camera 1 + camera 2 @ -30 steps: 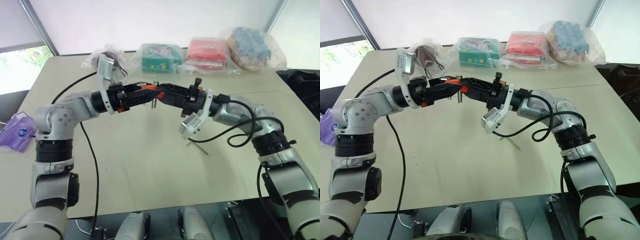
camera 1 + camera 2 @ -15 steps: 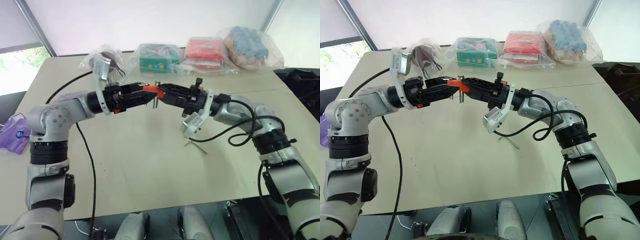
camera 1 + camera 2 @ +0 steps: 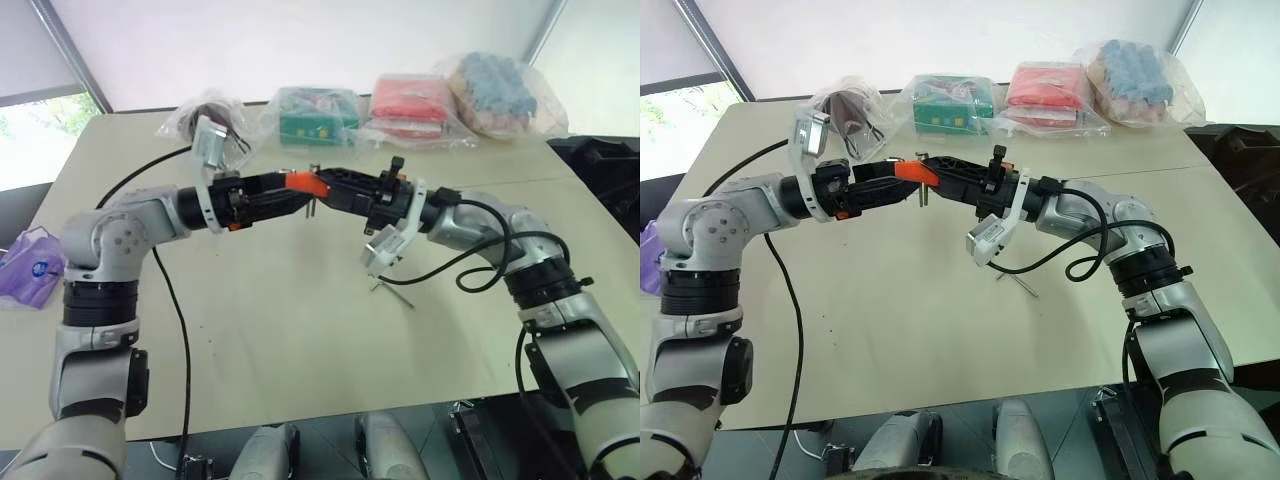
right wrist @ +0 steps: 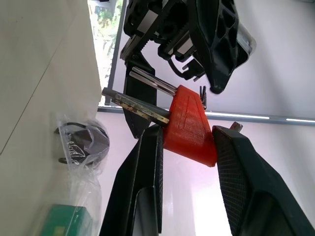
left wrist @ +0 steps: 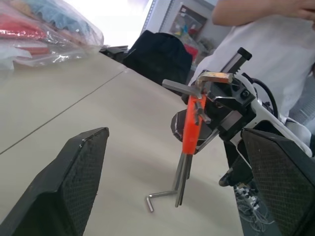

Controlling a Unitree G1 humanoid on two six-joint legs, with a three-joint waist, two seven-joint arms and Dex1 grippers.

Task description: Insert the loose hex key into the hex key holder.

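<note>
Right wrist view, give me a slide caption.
Right gripper clamps the orange-red hex key holder, keys protruding.

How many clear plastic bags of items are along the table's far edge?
4, in a row: a clear bag of dark items at the left end, a green box in a bag, a red packet in a bag, and a blue-filled bag at the right end.

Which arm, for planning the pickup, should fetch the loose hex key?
Left, probably: the left gripper is open and empty; the right gripper grips the hex key holder above the loose hex key.
</note>
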